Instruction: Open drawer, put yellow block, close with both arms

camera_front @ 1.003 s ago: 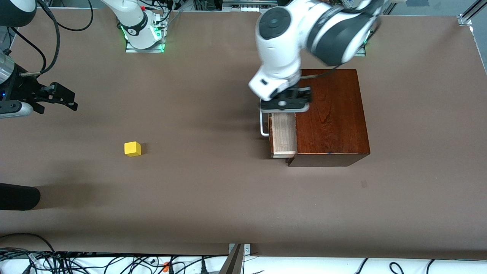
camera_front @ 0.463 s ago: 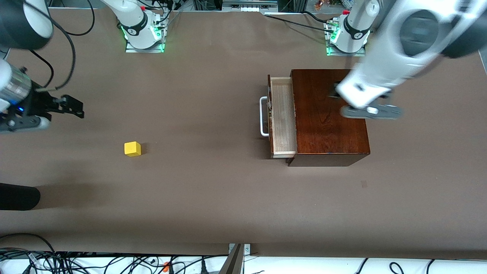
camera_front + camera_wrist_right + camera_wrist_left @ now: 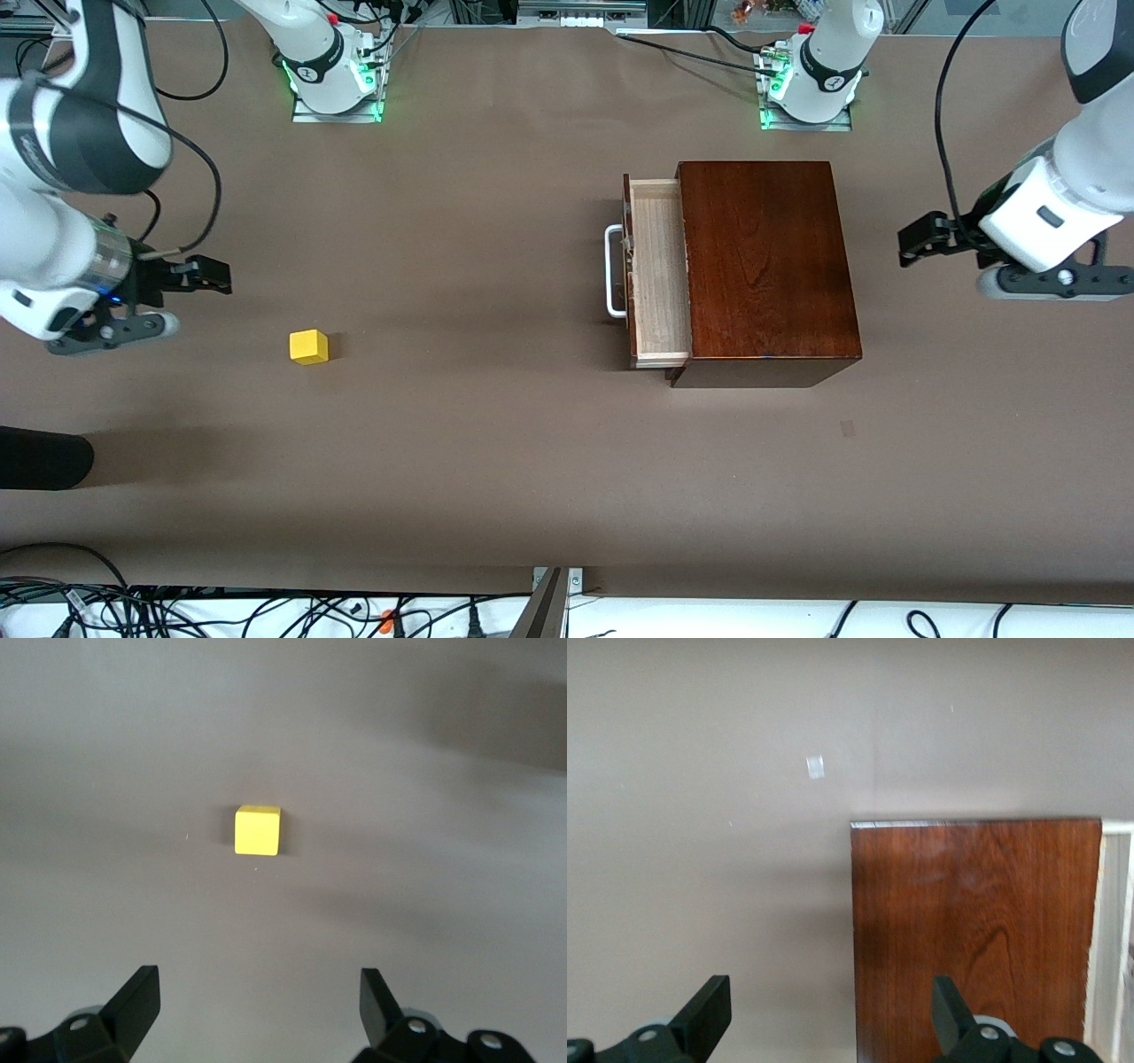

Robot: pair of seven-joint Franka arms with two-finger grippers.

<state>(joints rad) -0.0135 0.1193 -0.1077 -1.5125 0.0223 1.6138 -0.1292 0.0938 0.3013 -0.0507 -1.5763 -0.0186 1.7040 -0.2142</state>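
Bare brown table (image 3: 496, 461); tangled cables (image 3: 221, 611) along its near edge.

Bright yellow block (image 3: 308, 346) on a flat brown table (image 3: 461, 443). Glossy reddish-brown box (image 3: 764, 257), dark grain streaks across the top. Pale light-wood drawer (image 3: 659, 275) with fine straight grain, white handle (image 3: 610, 270). White arms banded in dark grey, black left gripper (image 3: 926, 238), black right gripper (image 3: 199, 275), black cables. Green glow at both bases (image 3: 337, 89). Small pale patch (image 3: 816, 767) on the brown.
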